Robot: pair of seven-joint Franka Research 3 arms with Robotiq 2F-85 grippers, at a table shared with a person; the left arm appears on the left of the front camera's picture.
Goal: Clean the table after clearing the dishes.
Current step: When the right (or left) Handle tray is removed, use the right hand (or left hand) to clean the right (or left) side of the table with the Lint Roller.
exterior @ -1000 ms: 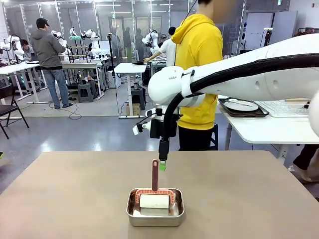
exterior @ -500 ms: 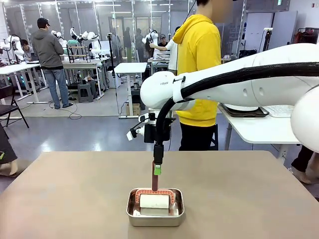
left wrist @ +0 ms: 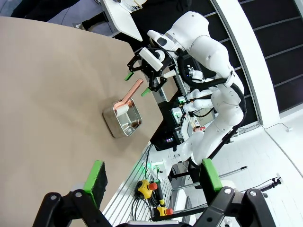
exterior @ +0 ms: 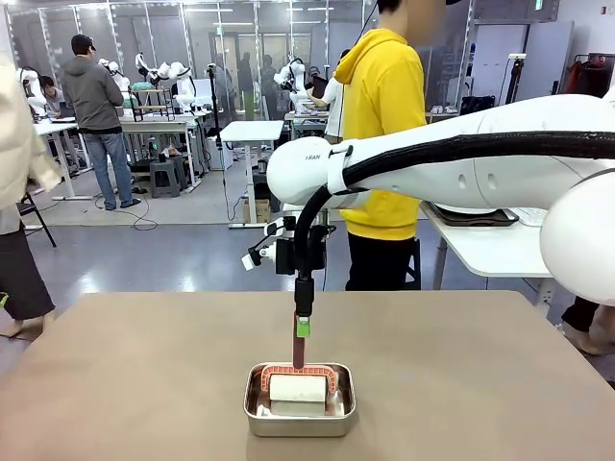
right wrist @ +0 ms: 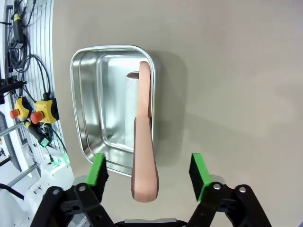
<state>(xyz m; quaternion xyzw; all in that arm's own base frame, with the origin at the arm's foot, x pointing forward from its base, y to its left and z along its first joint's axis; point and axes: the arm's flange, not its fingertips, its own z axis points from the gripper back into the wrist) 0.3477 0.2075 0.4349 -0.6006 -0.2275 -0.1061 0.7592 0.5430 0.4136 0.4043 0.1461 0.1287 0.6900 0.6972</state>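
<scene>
Right fingers (right wrist: pixel 98 169) apart, 2 green pads either side of the pink handle (right wrist: pixel 144 142) of the cleaning roller, gap on both sides, nothing clamped yet. The handle top sits between the pads, roughly centred, and the handle runs away from the fingers down into the steel pan (right wrist: pixel 85 99), where the white roll (exterior: pixel 297 387) lies. The pan rests on the desk (right wrist: pixel 236 94), a little nearer the front camera than the fingers. Step in hand, as I judge it: picking up the roller to start the wiping part, with the dish clearing apparently done, since the desk carries just the pan and tool. Next move calls for closing squarely on the handle, maybe a touch lower for more bite, then a straight lift so the roller frame clears the pan rim without dragging it. Pose: wrist bent so the fingers point down at a tilt, forearm about level, the arm reaching in across the middle. Left fingers (left wrist: pixel 97 178) also apart, empty, hanging above the desk well away from the pan. A person in yellow (exterior: pixel 384 106) stands beyond the far desk edge.
</scene>
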